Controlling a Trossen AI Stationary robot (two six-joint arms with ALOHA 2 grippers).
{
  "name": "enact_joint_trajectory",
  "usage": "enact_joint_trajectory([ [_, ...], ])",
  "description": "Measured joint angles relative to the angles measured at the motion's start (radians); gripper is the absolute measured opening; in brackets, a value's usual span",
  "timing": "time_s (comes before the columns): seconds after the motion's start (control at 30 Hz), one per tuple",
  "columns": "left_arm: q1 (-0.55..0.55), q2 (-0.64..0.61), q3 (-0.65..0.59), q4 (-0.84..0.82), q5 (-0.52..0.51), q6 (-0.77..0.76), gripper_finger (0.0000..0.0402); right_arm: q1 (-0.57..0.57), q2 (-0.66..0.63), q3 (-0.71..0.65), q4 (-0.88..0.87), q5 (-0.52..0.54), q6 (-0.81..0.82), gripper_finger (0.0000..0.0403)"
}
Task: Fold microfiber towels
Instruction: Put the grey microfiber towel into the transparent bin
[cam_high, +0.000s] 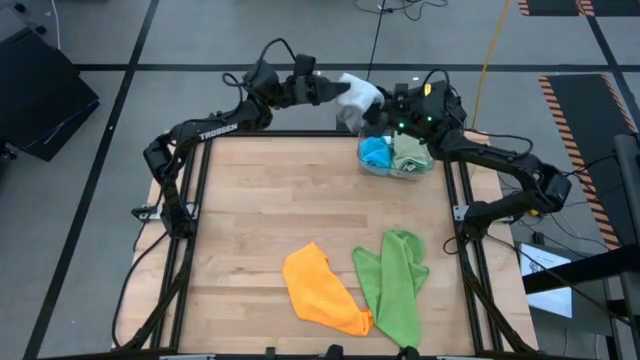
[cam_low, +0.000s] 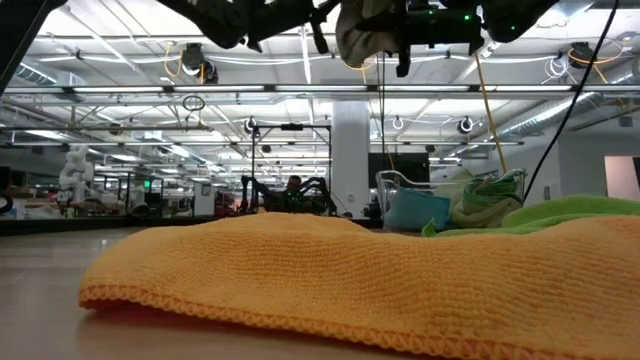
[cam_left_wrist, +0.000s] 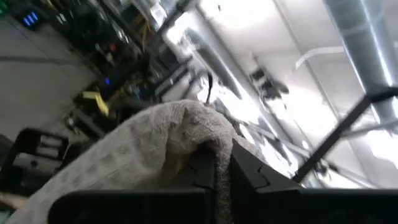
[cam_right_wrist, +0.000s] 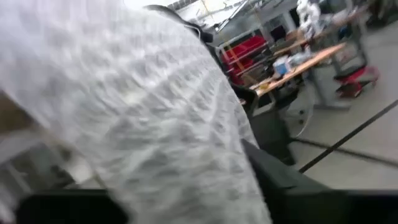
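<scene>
A pale grey towel (cam_high: 358, 93) hangs bunched in the air above the table's far edge, between my two grippers; the low view shows the grey towel (cam_low: 365, 30) high up. My left gripper (cam_high: 328, 90) is shut on its left side and my right gripper (cam_high: 386, 110) is shut on its right side. An orange towel (cam_high: 320, 290) and a lime green towel (cam_high: 395, 280) lie crumpled on the wooden table (cam_high: 260, 200) near its front edge. Blue and sage green towels sit in a clear bin (cam_high: 395, 155) at the far right. My left gripper pinches a bunched fold of the grey towel (cam_left_wrist: 205, 134) between its two fingers (cam_left_wrist: 249, 177), coming roughly level from the table's left. The cloth drapes over one finger, lifted clear of the table. My right gripper holds the towel's other side (cam_right_wrist: 186, 124), coming level from the right. The cloth covers the place of contact, so which part it has does not show.
The clear bin stands just below the held towel, by the right arm. The middle of the table between the bin and the two towels at the front is bare wood. Cables and floor lie beyond the far edge.
</scene>
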Motion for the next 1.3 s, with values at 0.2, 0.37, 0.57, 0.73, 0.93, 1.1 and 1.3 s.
enact_joint_trajectory([
  [0.2, 0.017, 0.0, 0.0, -0.09, 0.097, 0.114, 0.0023, -0.06, -0.016, 0.0, -0.012, -0.095, 0.23, 0.0022],
  [0.37, -0.01, 0.0, 0.0, -0.178, 0.08, 0.274, 0.0028, -0.097, -0.016, 0.0, -0.016, -0.141, 0.354, 0.0026],
  [0.57, -0.028, 0.0, 0.0, -0.33, 0.024, 0.419, 0.0024, -0.137, -0.016, 0.0, 0.009, -0.279, 0.448, 0.0014],
  [0.73, -0.009, 0.0, 0.0, -0.33, -0.036, 0.419, 0.0025, -0.169, -0.015, 0.0, 0.013, -0.337, 0.527, 0.0058],
  [0.93, 0.008, 0.0, 0.0, -0.303, -0.073, 0.385, 0.0025, -0.206, -0.015, 0.0, 0.016, -0.392, 0.585, 0.0114],
  [1.1, -0.005, 0.0, 0.0, -0.303, -0.13, 0.386, 0.0026, -0.209, -0.015, 0.0, 0.025, -0.417, 0.605, 0.0156],
  [1.3, -0.034, 0.0, 0.0, -0.305, -0.213, 0.401, 0.0026, -0.211, -0.015, 0.0, 0.055, -0.394, 0.658, 0.0234],
])
